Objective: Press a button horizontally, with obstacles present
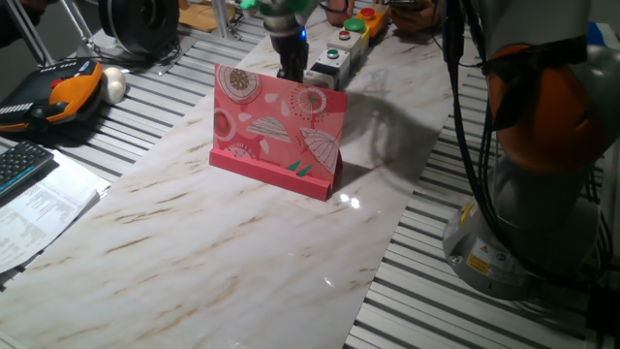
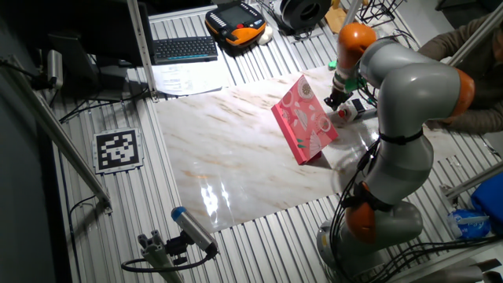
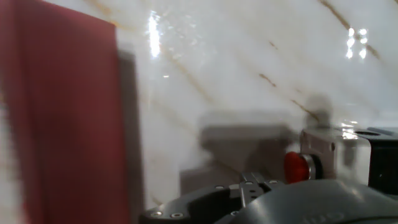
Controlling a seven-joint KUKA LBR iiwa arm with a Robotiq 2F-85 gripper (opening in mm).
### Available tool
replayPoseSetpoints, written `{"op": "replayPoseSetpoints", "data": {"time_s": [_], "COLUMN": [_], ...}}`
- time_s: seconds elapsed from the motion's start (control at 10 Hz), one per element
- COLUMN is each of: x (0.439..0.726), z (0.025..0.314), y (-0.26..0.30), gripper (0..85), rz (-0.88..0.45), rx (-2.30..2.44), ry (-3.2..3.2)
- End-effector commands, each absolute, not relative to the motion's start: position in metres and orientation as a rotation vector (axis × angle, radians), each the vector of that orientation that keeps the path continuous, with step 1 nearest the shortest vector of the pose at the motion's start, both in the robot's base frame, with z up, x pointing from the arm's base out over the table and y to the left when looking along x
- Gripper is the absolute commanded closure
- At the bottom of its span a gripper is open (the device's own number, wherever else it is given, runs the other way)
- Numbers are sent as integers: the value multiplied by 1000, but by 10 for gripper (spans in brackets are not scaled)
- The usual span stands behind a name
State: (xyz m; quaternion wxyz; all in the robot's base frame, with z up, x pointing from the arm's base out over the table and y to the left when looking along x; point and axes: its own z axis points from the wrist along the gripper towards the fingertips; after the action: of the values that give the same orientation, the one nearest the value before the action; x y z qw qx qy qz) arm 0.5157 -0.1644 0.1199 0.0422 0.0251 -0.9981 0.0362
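Hand view: a red button [image 3: 297,165] on its rigid box [image 3: 329,152] is seen at lower right, best pushed squarely on its cap; the light card board [image 3: 59,112] at left could tip. The gripper [image 1: 290,70] state cannot be told.

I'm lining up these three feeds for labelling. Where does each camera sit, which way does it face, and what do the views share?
One fixed view: low beside the table, facing the card board printed side; gripper behind it, arm base at right.
The other fixed view: high at an adjacent side, looking down on the table; the whole arm shows.
Hand view: on the hand, facing the marble top; the gripper body fills the bottom edge, a red button beside it.
Shared: the card board appears in all three.
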Motion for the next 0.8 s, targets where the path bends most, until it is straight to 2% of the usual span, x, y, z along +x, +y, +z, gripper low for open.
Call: {"op": "replayPoseSetpoints", "data": {"time_s": [0.0, 0.3, 0.7], "x": [515, 504, 498], "z": [139, 169, 168], "y": [-162, -158, -157], "gripper": [850, 850, 850], "rz": [105, 35, 31], "rx": [66, 13, -8], "ry": [-3052, -3045, -3051]}}
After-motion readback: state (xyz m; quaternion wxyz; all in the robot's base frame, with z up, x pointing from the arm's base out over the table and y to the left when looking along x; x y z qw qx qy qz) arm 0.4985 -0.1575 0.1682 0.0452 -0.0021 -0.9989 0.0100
